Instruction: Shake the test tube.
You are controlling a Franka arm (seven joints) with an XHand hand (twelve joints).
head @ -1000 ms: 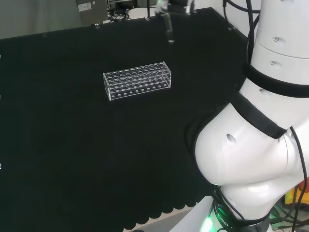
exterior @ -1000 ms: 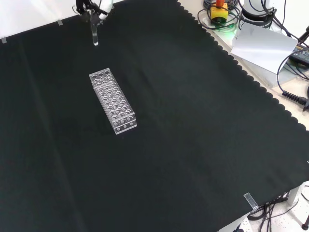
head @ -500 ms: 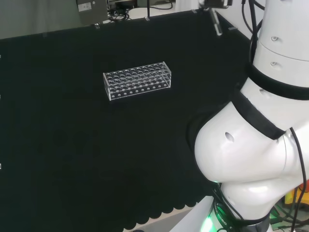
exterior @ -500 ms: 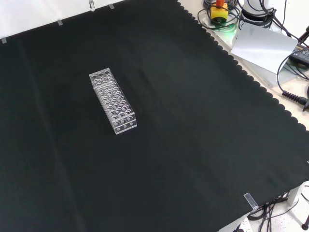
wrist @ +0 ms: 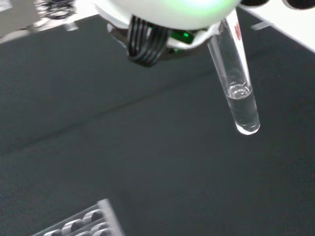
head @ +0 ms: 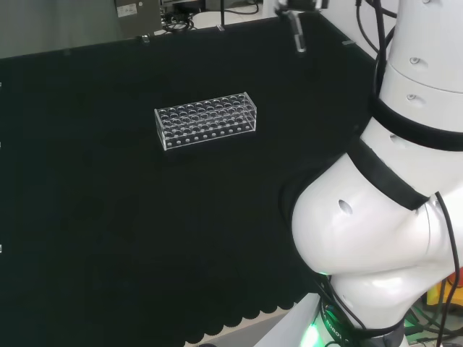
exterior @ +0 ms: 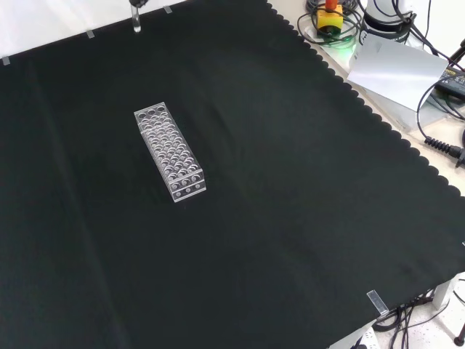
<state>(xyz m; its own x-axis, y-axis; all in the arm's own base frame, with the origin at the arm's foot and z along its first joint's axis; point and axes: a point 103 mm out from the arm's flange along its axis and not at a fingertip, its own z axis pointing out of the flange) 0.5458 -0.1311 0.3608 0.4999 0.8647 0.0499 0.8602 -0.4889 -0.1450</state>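
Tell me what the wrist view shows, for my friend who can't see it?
A clear test tube with a little clear liquid at its rounded bottom hangs tilted from the blurred white hand, above the black cloth. A corner of the clear tube rack shows at the picture's edge.

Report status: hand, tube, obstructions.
Hand at the head view's top edge, fingers hidden. Test tube held aloft over the cloth, tilted, a little clear liquid at its bottom. Rack stands apart on the cloth; nothing in the way.
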